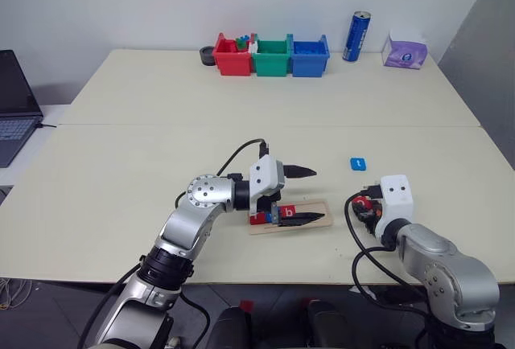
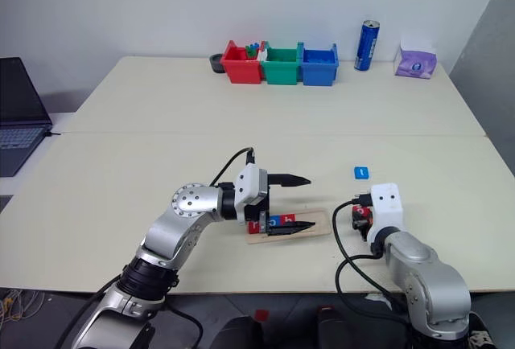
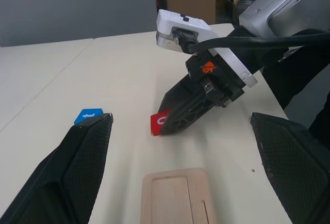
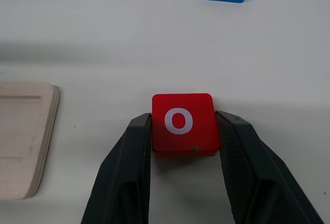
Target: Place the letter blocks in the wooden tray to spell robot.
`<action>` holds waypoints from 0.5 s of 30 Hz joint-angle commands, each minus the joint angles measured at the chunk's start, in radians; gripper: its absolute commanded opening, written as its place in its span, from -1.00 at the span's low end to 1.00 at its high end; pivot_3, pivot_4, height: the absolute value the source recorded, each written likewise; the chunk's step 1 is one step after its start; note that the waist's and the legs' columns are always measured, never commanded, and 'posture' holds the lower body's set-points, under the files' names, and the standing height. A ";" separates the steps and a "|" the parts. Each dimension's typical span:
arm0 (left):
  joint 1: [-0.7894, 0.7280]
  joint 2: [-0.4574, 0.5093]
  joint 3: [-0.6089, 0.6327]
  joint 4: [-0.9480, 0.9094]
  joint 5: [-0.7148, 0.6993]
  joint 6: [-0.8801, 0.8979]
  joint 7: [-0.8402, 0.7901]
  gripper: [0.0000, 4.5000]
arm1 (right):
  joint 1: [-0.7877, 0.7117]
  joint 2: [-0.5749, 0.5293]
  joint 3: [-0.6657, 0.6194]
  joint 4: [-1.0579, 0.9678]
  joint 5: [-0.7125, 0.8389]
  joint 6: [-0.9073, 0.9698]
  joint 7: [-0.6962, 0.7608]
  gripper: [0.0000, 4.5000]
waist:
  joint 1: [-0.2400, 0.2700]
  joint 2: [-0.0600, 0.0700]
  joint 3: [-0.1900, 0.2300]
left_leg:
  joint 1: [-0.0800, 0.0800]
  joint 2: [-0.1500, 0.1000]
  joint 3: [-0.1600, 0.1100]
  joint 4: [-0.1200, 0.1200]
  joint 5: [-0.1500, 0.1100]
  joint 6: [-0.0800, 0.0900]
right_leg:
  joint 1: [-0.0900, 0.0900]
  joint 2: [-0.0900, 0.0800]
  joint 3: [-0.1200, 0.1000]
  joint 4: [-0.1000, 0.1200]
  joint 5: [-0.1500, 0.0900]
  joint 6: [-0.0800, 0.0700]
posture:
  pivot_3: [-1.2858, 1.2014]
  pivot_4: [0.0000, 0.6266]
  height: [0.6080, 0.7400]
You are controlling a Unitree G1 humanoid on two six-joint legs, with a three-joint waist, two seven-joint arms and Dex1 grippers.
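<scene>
1. At the counter's (image 1: 121, 164) far edge stand red, green and blue bins (image 1: 272, 56), a blue can (image 1: 356, 36) and a purple tissue pack (image 1: 405, 51); a laptop (image 1: 14, 108) sits off to the left.
2. The wooden tray (image 1: 315, 222) lies near the front edge with a red "b" block (image 1: 289, 212) in it. The blue "t" block (image 1: 358, 164) lies apart, farther back to the right.
3. The left claw (image 1: 310, 195) is spread wide over the tray, holding nothing.
4. The right claw (image 4: 183, 131) clamps the red "o" block (image 4: 182, 123) beside the tray's right end.
</scene>
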 commanded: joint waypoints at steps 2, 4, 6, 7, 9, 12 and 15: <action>-0.003 -0.002 0.006 -0.034 -0.016 -0.006 -0.001 1.00 | 0.008 0.008 0.013 -0.022 0.024 0.022 0.027 0.06 | -0.001 0.000 0.000 | 0.000 0.000 0.000 0.000 0.000 0.000 | 0.000 0.000 0.000 0.000 0.000 0.000 | 0.03 -0.52 1.00; -0.009 -0.005 0.006 -0.031 -0.016 -0.005 -0.001 1.00 | 0.002 -0.003 0.011 -0.026 0.029 0.019 0.043 0.37 | -0.001 0.000 0.000 | 0.000 0.000 0.000 0.000 0.000 0.000 | 0.000 0.000 0.000 0.000 0.000 0.000 | 0.03 -0.52 1.00; -0.012 -0.007 0.006 -0.030 -0.016 -0.004 -0.001 1.00 | -0.005 -0.023 0.002 -0.031 0.031 0.010 0.060 0.69 | -0.002 0.000 0.000 | 0.000 0.000 0.000 0.000 0.000 0.000 | 0.000 0.000 0.000 0.000 0.000 0.000 | 0.03 -0.52 1.00; -0.012 -0.008 0.005 -0.029 -0.016 -0.004 -0.001 1.00 | -0.010 -0.032 -0.007 -0.034 0.033 0.007 0.068 0.84 | -0.002 0.000 0.000 | 0.000 0.000 0.000 0.000 0.000 0.000 | 0.000 0.000 0.000 0.000 0.000 0.000 | 0.03 -0.52 1.00; -0.015 -0.010 0.004 -0.026 -0.015 -0.005 -0.002 1.00 | -0.030 -0.052 -0.036 -0.041 0.040 0.001 0.086 0.99 | -0.001 0.000 0.000 | 0.000 0.000 0.000 0.000 0.000 0.000 | 0.000 0.000 -0.001 0.000 0.000 0.000 | 0.03 -0.52 1.00; -0.020 -0.015 0.004 -0.017 -0.013 -0.008 -0.003 1.00 | -0.057 -0.134 -0.091 -0.038 0.070 -0.043 0.161 0.99 | -0.001 -0.001 0.000 | 0.000 0.000 0.000 0.000 0.000 0.000 | 0.000 0.000 -0.001 0.000 0.000 0.000 | 0.03 -0.52 1.00; -0.028 -0.019 0.006 0.000 -0.011 -0.017 -0.006 1.00 | -0.072 -0.280 -0.138 0.028 0.103 -0.186 0.323 0.99 | -0.001 -0.001 0.001 | 0.000 -0.001 0.001 0.000 0.000 0.000 | 0.000 0.000 -0.002 -0.001 0.000 0.000 | 0.03 -0.52 1.00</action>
